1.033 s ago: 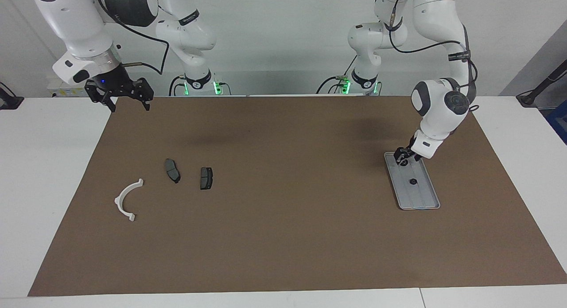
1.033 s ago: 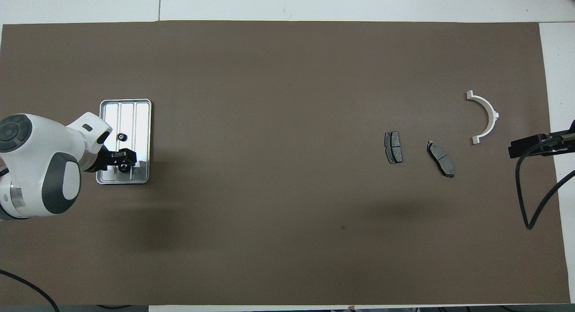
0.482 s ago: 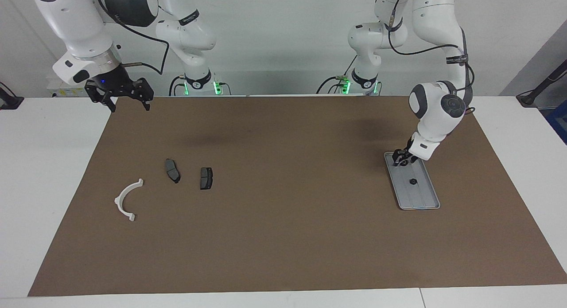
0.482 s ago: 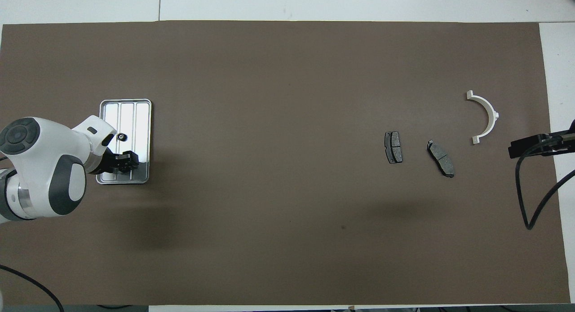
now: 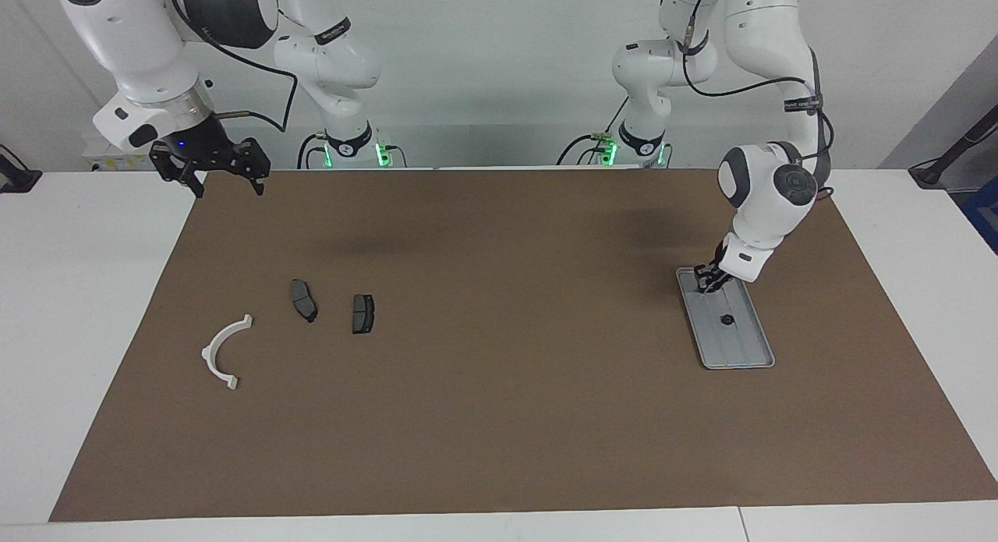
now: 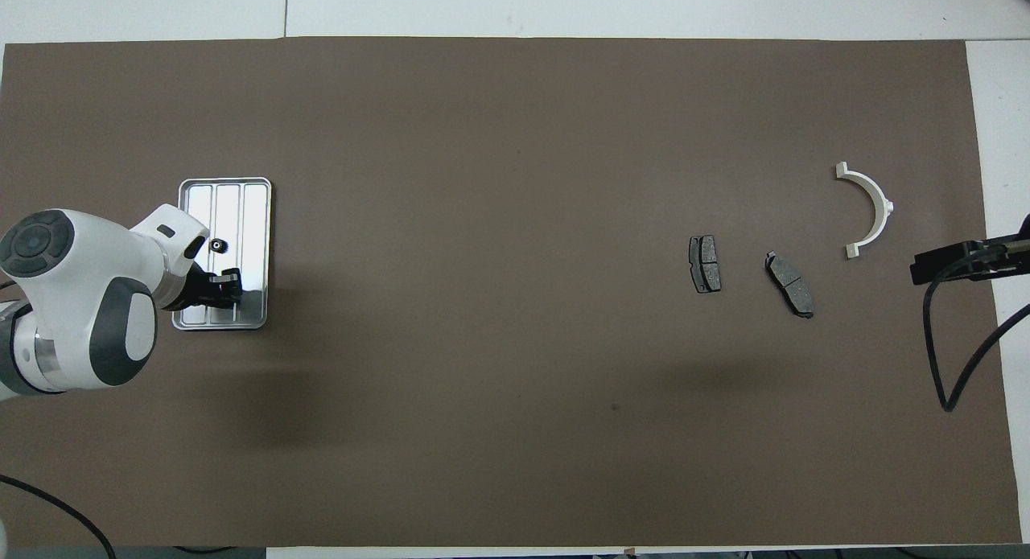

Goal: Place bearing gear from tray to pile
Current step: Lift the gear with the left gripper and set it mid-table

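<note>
We see a silver-grey ridged tray (image 6: pixel 253 191) holding a small black gear (image 6: pixel 216 244) on a plain brown mat (image 6: pixel 483 221); two dark grey brake pads (image 6: pixel 705 264) lie beside a white semicircular bracket (image 6: pixel 871 203); our white arms carry black grippers.

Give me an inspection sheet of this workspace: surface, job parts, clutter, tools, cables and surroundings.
Surface: brown mat on white table.
Job's things: tray at the left arm's end, one small black gear lying in it; pile at the right arm's end: white bracket, two brake pads.
Clutter: nothing seen.
Grippers: left tool down in the tray's robot-side end; right tool open, raised over the mat's edge, waiting.
Cables: black ones along both arms.
Surroundings: white wall.
</note>
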{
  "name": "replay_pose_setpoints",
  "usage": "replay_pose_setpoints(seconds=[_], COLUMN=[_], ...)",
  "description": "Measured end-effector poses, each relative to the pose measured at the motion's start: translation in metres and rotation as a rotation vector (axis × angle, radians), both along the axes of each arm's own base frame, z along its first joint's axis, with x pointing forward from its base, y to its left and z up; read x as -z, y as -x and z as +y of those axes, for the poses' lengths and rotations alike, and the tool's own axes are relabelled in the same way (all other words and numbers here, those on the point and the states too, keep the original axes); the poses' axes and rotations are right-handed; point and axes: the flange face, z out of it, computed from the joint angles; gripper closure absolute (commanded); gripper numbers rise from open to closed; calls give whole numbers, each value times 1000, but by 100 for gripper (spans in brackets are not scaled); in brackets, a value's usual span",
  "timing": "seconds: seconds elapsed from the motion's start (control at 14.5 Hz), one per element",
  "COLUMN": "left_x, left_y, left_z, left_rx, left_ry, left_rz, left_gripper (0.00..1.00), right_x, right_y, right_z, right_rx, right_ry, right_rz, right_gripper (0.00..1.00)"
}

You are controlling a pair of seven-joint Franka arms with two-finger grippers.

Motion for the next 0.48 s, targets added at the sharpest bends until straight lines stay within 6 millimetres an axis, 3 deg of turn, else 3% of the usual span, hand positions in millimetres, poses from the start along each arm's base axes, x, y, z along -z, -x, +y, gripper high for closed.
replay_pose_setpoints(seconds=[0.21,0.34,0.48], left_x=[-19,-50,-75], left_y=[-16,-34,-42], left_z=[-18,-63,-129], left_rx=[-36,-100,-177], left_ry=[-2,-2,11], left_rz=[-14,-21,-44], left_gripper=[100,100,100], right_x=[0,0,0], right_y=[0,0,0], right_z=[0,0,0], right_rx=[0,1,1], right_ry=[0,0,0], right_rz=[0,0,1], right_gripper=[0,0,0])
